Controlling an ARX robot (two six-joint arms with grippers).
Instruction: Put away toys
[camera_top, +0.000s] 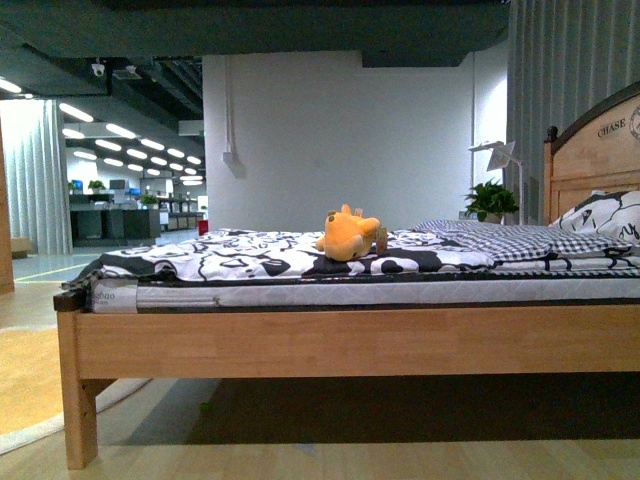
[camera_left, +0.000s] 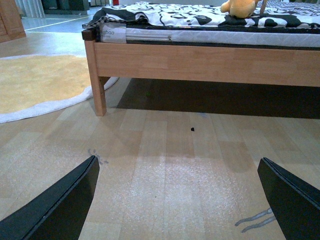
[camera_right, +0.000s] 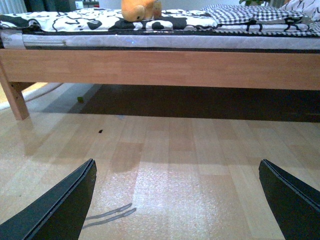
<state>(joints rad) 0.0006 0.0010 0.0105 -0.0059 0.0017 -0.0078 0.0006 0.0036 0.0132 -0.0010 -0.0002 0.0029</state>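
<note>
- Plush toy (camera_top: 350, 236): orange-yellow, fuzzy, lying on the black-and-white patterned sheet (camera_top: 230, 255) on top of the bed (camera_top: 350, 340).
- Long axis runs roughly along the bed's side rail, flat on the sheet. Small brown bits sit at the end nearer the headboard (camera_top: 595, 150), and a paler tuft sticks up on top. Can't tell which end is the head.
- Relative to the pincers, the toy is well ahead of both and higher, past a strip of wood floor (camera_left: 165, 150) and the side rail. Nothing touches it.
- Left pincer (camera_left: 178, 160): wide open. Both black fingers (camera_left: 60, 205) show at the frame edges with only bare floor between them. It holds nothing and touches nothing.
- Left wrist view catches the toy (camera_left: 242, 7) at the far edge of the mattress line. A bed leg (camera_left: 97, 82) and a yellow rug (camera_left: 35, 85) lie ahead of this pincer, off to one side.
- Right pincer (camera_right: 176, 162): also wide open, fingers (camera_right: 295, 200) spread with floor between them. It is empty and has no contact.
- Right wrist view: toy (camera_right: 140, 9) ahead and above. The checked blanket (camera_right: 245, 14) is on the bed just beside it, toward the headboard.
</note>
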